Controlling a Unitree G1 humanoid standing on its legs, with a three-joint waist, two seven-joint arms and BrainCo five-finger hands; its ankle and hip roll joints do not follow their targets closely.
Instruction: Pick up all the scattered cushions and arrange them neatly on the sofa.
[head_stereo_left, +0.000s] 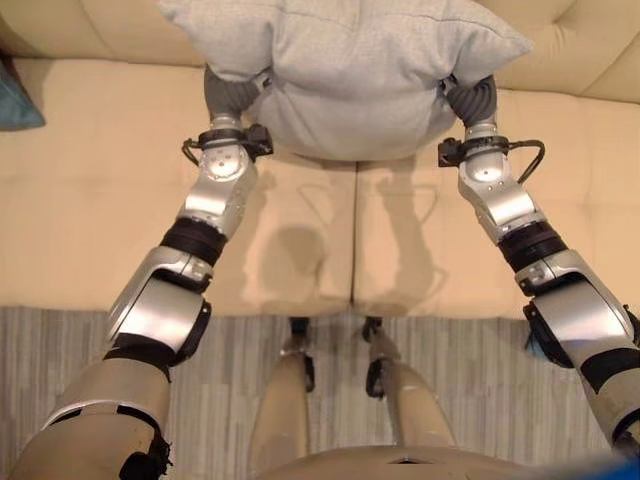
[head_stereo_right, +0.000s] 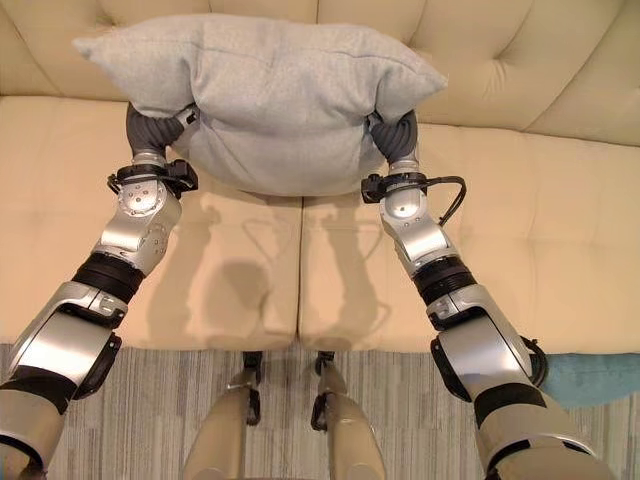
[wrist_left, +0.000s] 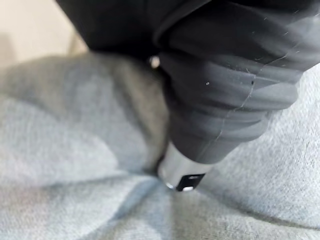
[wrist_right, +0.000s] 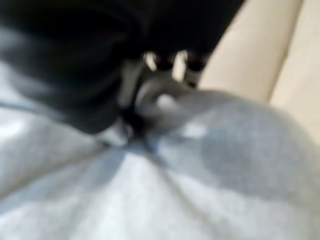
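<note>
the grey cushion (head_stereo_right: 270, 95) is held up between the two hands, above the seat of the cream sofa (head_stereo_right: 520, 230) and in front of its tufted backrest. it sits crosswise between them, its middle bulging down between the wrists and its two upper corners sticking out past each hand to the sides.

the left hand (head_stereo_right: 150, 125) is pushed into the cushion's left end, its dark ribbed cover showing just under that corner. in the left wrist view a silver finger with a dark tip (wrist_left: 182, 175) digs into the grey fabric, which folds and dimples around it, so this hand is gripping the cushion, though the other fingers are hidden by the cover and the cloth.

the right hand (head_stereo_right: 397, 135) is sunk into the cushion's right end in the same way. in the right wrist view its fingers (wrist_right: 150, 97) curl into the fabric, which bunches up around them, with the sofa's cream cushions beyond; it is clamped on the cushion too.

a teal cushion (head_stereo_right: 590, 378) lies on the striped rug (head_stereo_right: 150, 420) beside the robot's right forearm, well behind and below the right hand. another patch of teal (head_stereo_left: 18, 100) lies at the sofa's far left edge, well out from the left hand.
</note>
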